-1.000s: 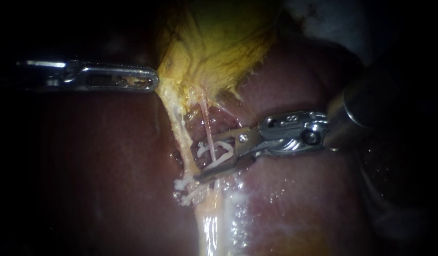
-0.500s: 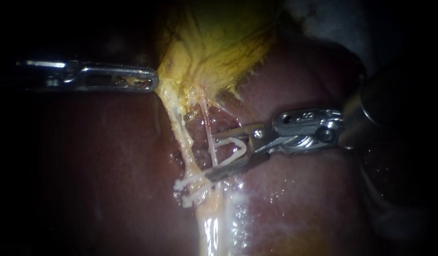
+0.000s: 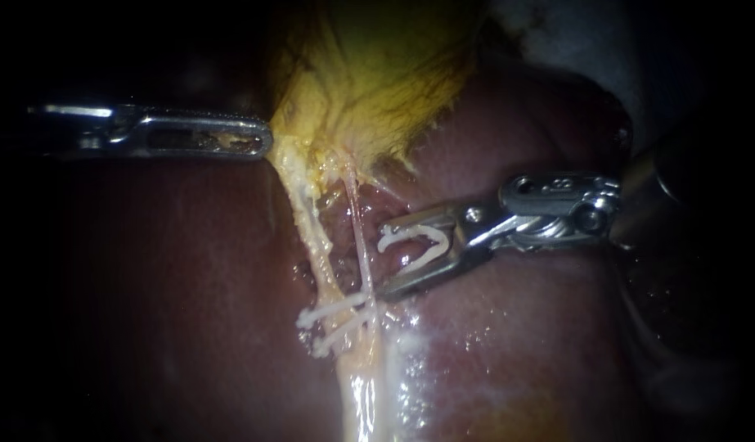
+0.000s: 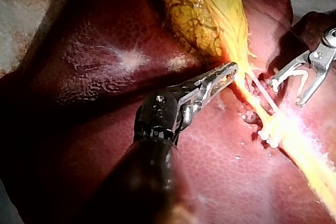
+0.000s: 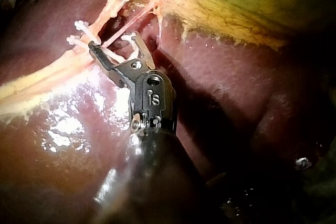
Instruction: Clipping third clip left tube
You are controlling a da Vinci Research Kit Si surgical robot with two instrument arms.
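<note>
Two closed white clips [image 3: 336, 315] cross the pale yellow left tube [image 3: 316, 237] on the wet dark-red liver [image 3: 189, 270]. Just beside the thin pink tube [image 3: 358, 229] and clear of it, the right instrument's hand [image 3: 384, 256] cradles an open white clip [image 3: 411, 244] between spread jaws. Beyond, the left instrument's hand [image 3: 265, 137] pinches the edge of the yellow gallbladder [image 3: 377, 74].
</note>
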